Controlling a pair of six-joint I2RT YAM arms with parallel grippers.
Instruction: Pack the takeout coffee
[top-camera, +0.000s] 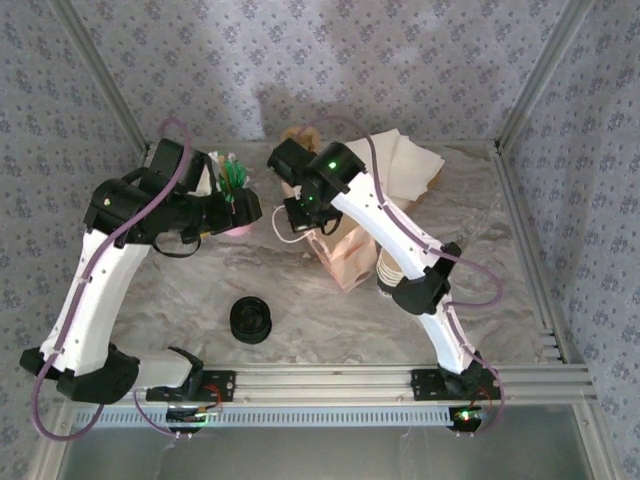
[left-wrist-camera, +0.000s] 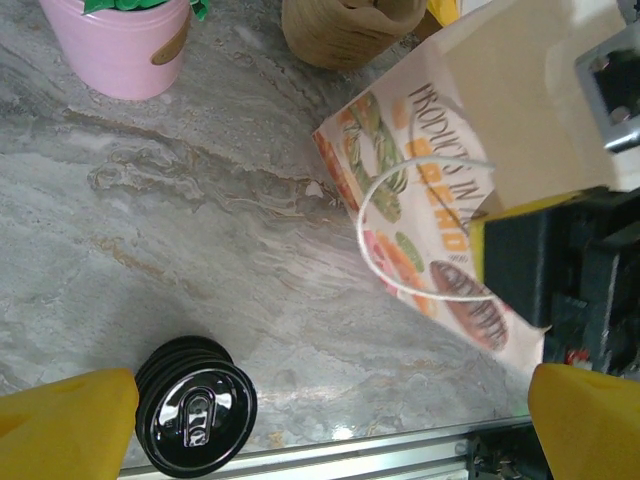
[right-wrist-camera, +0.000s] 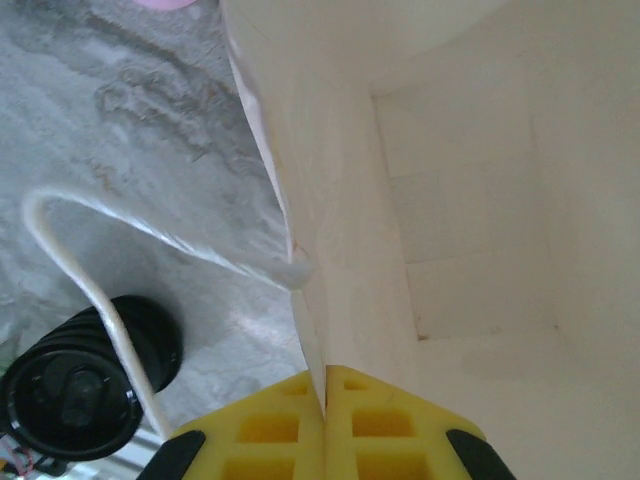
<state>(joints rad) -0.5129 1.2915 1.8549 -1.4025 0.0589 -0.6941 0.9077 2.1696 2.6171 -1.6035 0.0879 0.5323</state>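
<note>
The right gripper (right-wrist-camera: 325, 395) is nearest the lens. Its yellow fingers (right-wrist-camera: 265, 435) are clenched on the top edge of one wall of the paper bag (right-wrist-camera: 470, 230), with the wall pinched between them. The bag's mouth gapes toward the camera, and the inside is pale, creased paper. What lies at its bottom cannot be made out. A white string handle (right-wrist-camera: 75, 265) loops out from the pinched wall over the marbled table (right-wrist-camera: 150, 130).

Beyond the loop stands the squat stack of black lids (right-wrist-camera: 75, 385), with ribbed sides and a sip tab on the top lid.

The left gripper (left-wrist-camera: 322, 428) hangs released, its two yellow fingertips (left-wrist-camera: 60, 425) spread wide at the frame's lower corners and holding nothing. Seen from it, the bag's outer face carries "PRODUCTS IN" in dark letters and an orange word below that is too tilted to read surely. It also has printed ring-shaped pastries and a brown oval with blurred lettering.

Farther back, a pink pot (left-wrist-camera: 120, 45) holds green pieces. Beside it stands a brown paper container (left-wrist-camera: 345, 30) whose contents are unclear.

From above, pale paper cups (top-camera: 388, 268) lie just beside the bag under the right arm.

Where the takeout coffee is, I cannot tell.
</note>
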